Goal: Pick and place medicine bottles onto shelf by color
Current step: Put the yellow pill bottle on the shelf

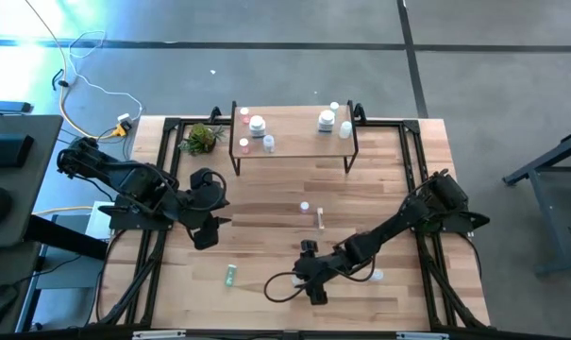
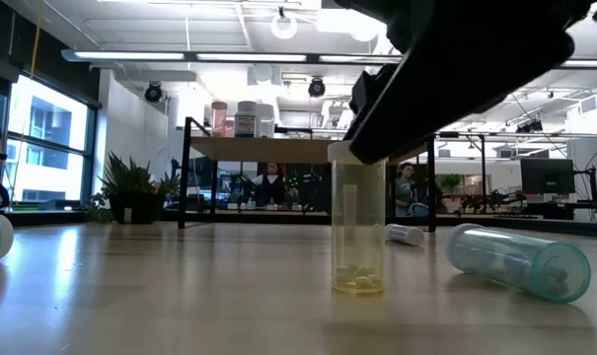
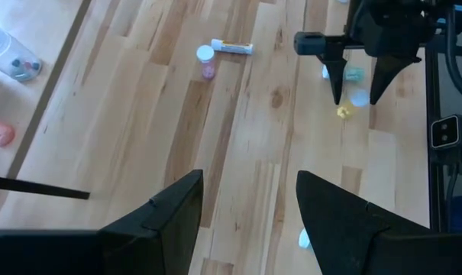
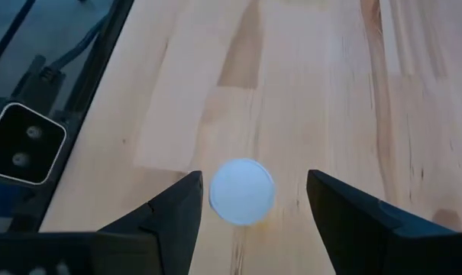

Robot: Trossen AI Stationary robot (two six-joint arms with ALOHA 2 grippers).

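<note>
**Operator:** Progress is partial, I judge. I count roughly six small bottles on the low light-wood shelf with thin black legs [image 1: 294, 144]: a pink-and-white cluster [image 1: 255, 126] at its left end, white ones [image 1: 328, 118] at its right.

**Observer:** What's left on the tabletop?

**Operator:** A pink-capped vial [image 1: 305, 206], a thin tube lying beside it [image 1: 320, 218], a green bottle on its side [image 1: 230, 275], and at least one more by my right arm. Next comes the clear upright vial with yellow pills and a white cap [image 2: 358, 229].

**Observer:** Grippers?

**Operator:** My right gripper [image 4: 251, 200] hangs directly over that cap, fingers spread either side, not touching. My left gripper [image 3: 250, 200] waits parted and empty over bare wood, left of centre.
</note>
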